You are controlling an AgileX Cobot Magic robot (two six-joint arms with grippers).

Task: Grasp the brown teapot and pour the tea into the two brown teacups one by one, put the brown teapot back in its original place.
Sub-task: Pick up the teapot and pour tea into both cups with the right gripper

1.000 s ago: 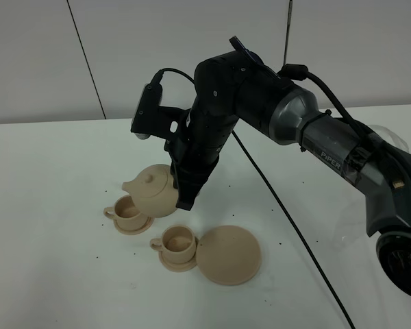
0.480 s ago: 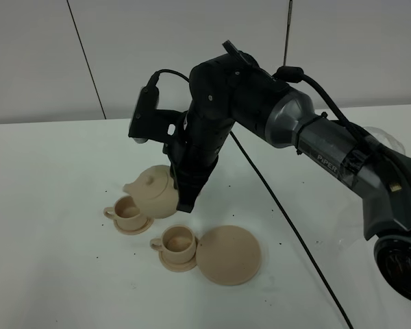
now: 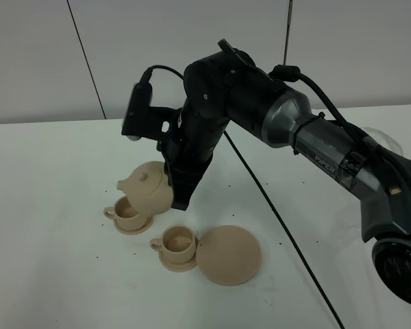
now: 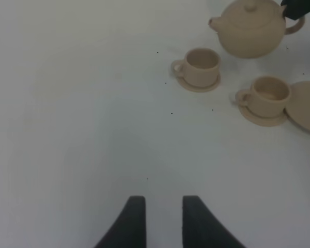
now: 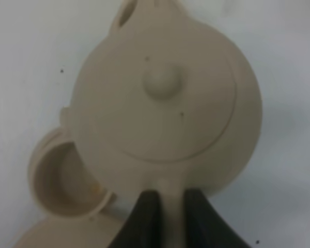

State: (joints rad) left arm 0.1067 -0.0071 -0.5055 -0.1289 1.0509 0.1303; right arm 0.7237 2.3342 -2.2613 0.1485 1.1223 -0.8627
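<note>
Nudged leftward, the brown teapot (image 3: 149,190) hangs from the right hand (image 3: 180,197), clamped on its handle, spout pointing away, left teacup (image 3: 128,213) just below its flank.

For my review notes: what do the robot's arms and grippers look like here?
The right arm is glossy black with a silver-grey forearm segment marked PiPER in white; a black cable loops into its wrist camera. Both the right gripper and left gripper have dark, tapered fingers.
</note>
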